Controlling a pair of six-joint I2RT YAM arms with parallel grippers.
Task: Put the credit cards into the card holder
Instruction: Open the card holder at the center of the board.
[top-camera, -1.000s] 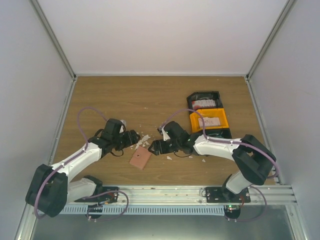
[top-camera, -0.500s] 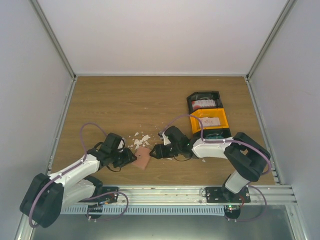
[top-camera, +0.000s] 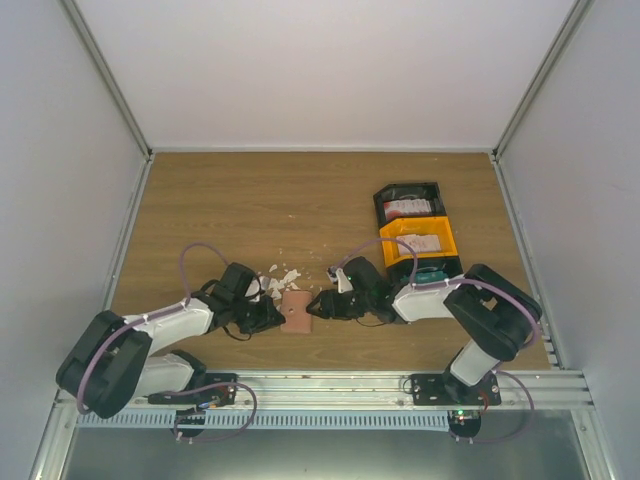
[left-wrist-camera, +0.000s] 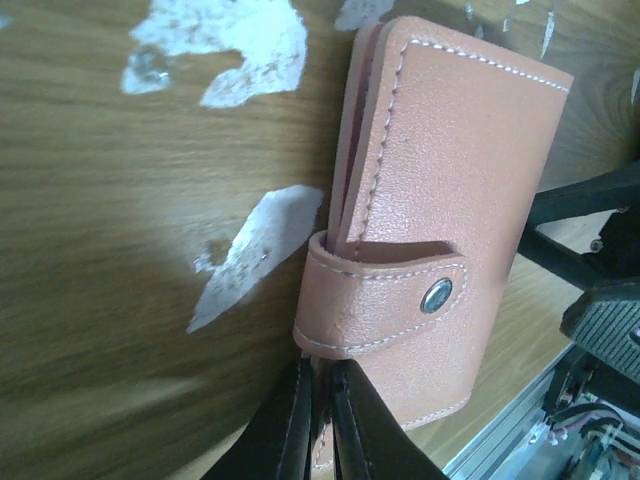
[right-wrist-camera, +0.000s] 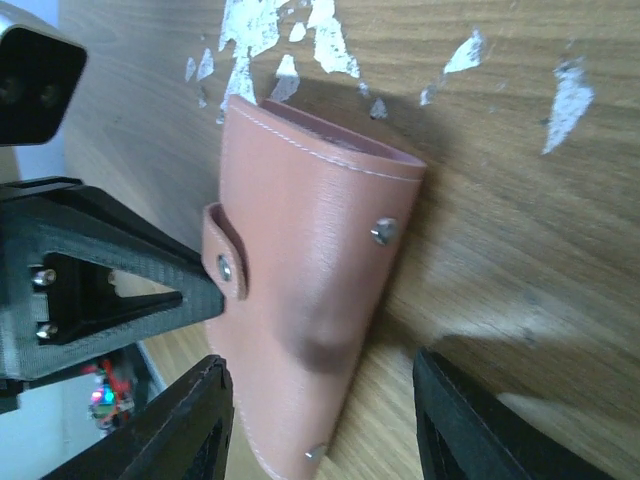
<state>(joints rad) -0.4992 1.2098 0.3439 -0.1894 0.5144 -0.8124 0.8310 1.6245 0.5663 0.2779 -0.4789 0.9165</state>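
The card holder (top-camera: 296, 311), salmon-brown and snapped closed, lies flat on the table between both arms. My left gripper (top-camera: 273, 316) is at its left edge. In the left wrist view that gripper (left-wrist-camera: 322, 368) is shut on a thin edge of the card holder (left-wrist-camera: 440, 190), just below the strap. My right gripper (right-wrist-camera: 320, 370) stands open astride the end of the card holder (right-wrist-camera: 300, 250), its fingers apart from it. Credit cards lie in the bins: a red-and-white one (top-camera: 407, 208), a whitish one (top-camera: 420, 243) and a teal one (top-camera: 430, 272), partly hidden by the right arm.
A black bin (top-camera: 382, 196) and an orange bin (top-camera: 449, 240) stand at the right, behind the right arm. White scraps (top-camera: 280, 279) litter the wood just beyond the holder. A metal rail (top-camera: 330, 385) runs along the near edge.
My left gripper moved right to the holder and closed on its edge. My right gripper lowered beside the holder and narrowed. The holder turned and shifted slightly right.
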